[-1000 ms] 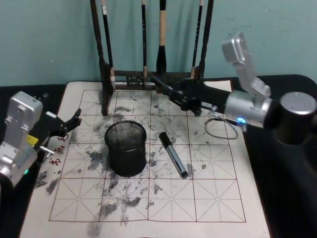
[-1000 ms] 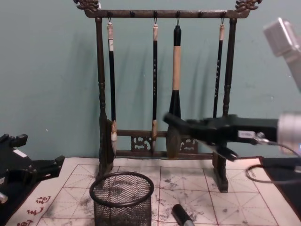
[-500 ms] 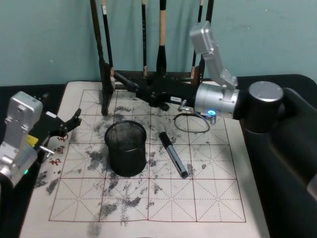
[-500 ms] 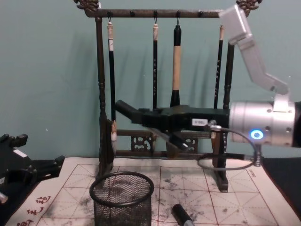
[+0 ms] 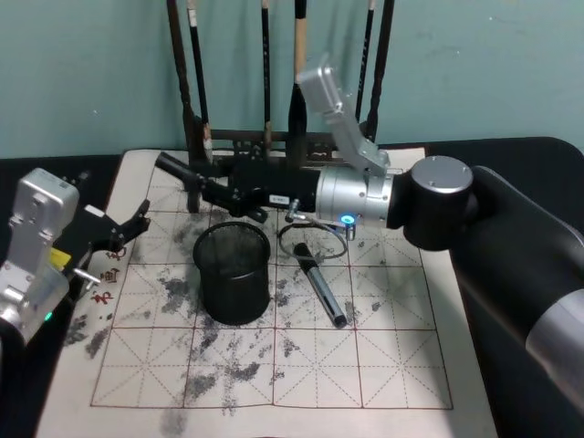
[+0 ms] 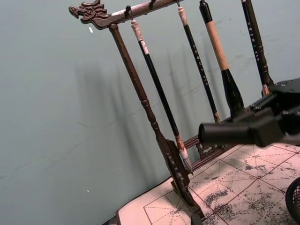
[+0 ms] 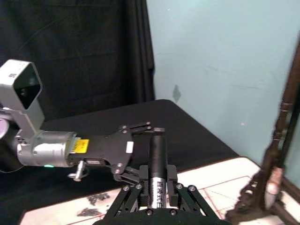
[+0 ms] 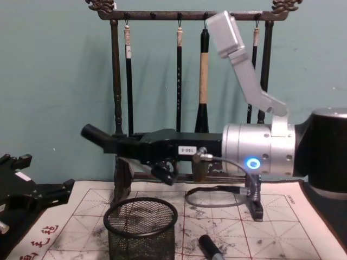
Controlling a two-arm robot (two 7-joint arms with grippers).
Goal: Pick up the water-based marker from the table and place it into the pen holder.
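Two dark pens show. In the head view we see a black marker (image 5: 319, 285) lying on the table (image 5: 392, 365), just right of the pen holder (image 5: 233, 274). The right gripper (image 5: 224, 190) hangs over the holder's far rim, clenched on a black barrel (image 5: 173, 167), and the left gripper (image 5: 114, 239) sits spread at the mat's left edge. In the chest view the barrel (image 8: 95, 134) points left, above the holder (image 8: 141, 230). In the right wrist view we find linkages flanking the barrel (image 7: 157, 152).

Right arm was stretched level toward the robot's left, right gripper (image 5: 205, 187) leading. Left gripper (image 5: 114, 239) sat low-left, jaws apart.
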